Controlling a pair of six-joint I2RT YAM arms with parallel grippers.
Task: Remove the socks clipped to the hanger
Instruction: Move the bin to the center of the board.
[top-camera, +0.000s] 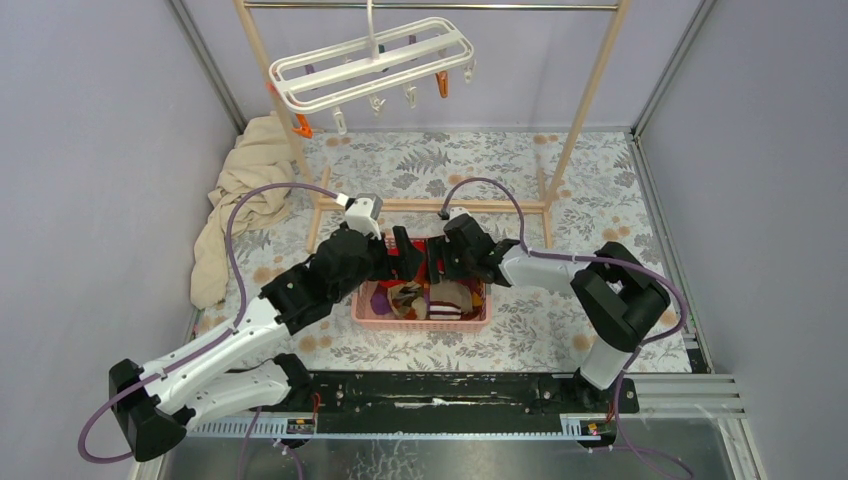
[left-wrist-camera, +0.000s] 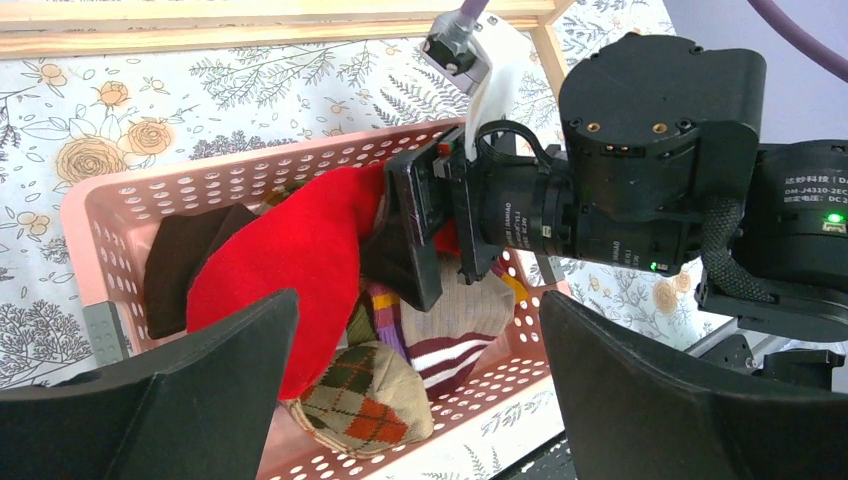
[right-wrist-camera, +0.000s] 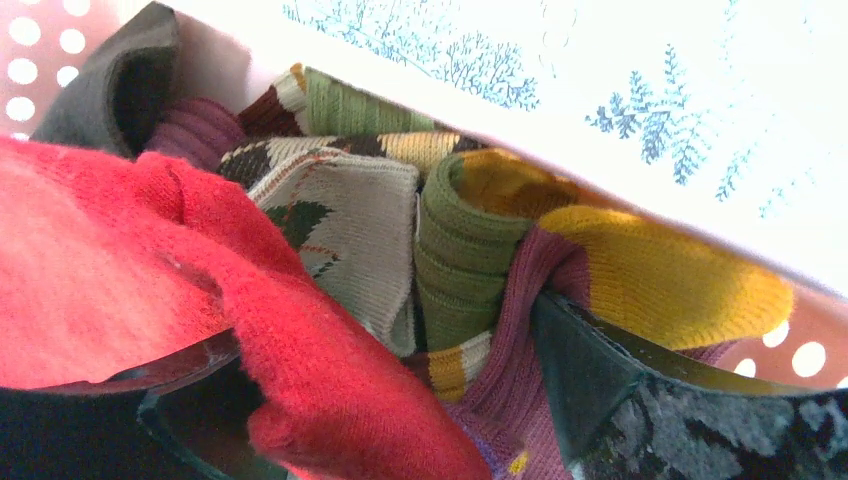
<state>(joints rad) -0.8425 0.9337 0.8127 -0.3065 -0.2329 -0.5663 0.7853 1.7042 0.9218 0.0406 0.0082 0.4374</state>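
Observation:
The white hanger (top-camera: 370, 65) hangs from the rail at the back, its clips (top-camera: 442, 85) dangling with no socks on them. The socks lie piled in a pink basket (top-camera: 420, 322): a red sock (left-wrist-camera: 290, 260), an argyle sock (left-wrist-camera: 365, 395), a striped beige-maroon sock (left-wrist-camera: 455, 330), and olive (right-wrist-camera: 460, 270) and yellow-maroon ones (right-wrist-camera: 660, 270). My left gripper (top-camera: 402, 252) is open and empty just above the basket (left-wrist-camera: 420, 330). My right gripper (top-camera: 436, 262) is down in the pile, jaws apart (right-wrist-camera: 390, 330). The red sock (right-wrist-camera: 100, 260) lies draped over one of its fingers.
A wooden-post rack (top-camera: 590, 90) with a floor crossbar (top-camera: 430, 205) stands behind the basket. A beige cloth (top-camera: 245, 190) is heaped at the left wall. Purple cables loop over both arms. The two grippers face each other closely over the basket.

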